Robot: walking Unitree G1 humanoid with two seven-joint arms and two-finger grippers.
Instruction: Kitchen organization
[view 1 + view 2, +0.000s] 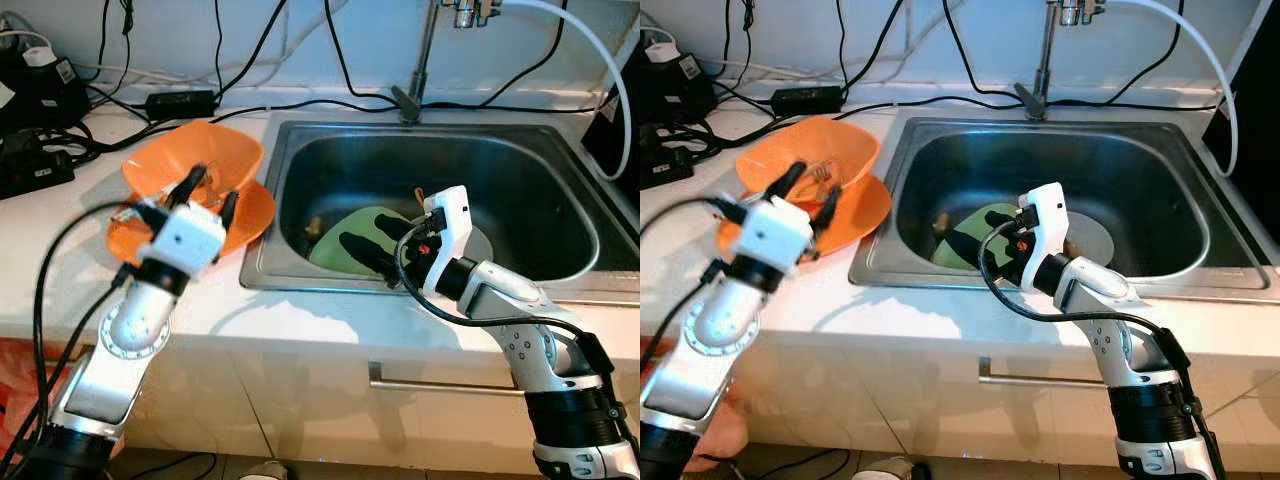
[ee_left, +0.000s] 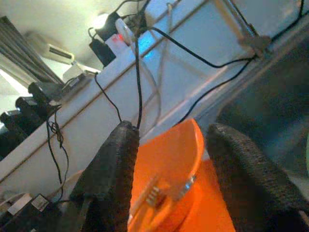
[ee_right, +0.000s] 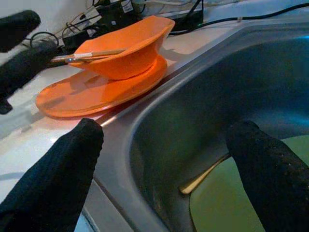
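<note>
- Evidently I was mid-sort: the orange bowl (image 1: 195, 160), with a utensil (image 3: 87, 56) across it, sat on the orange plate (image 1: 255, 215) on the counter (image 1: 60, 235), just beside the sink (image 1: 560, 290).
- My left gripper (image 1: 208, 188) hovered over the bowl, fingers apart, holding nothing.
- My right gripper (image 1: 365, 250) hung in the sink above the green plate (image 1: 350, 232), fingers (image 3: 270, 169) spread.
- Next, I judged, it needed lowering onto that plate's rim to close.

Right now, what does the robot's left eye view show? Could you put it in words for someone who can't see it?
Two silver robot arms reach over a kitchen counter: the open right gripper hangs in a steel sink above a green plate, and the open left gripper hovers over an orange bowl stacked on an orange plate. Black cables trail along the wall behind.
</note>
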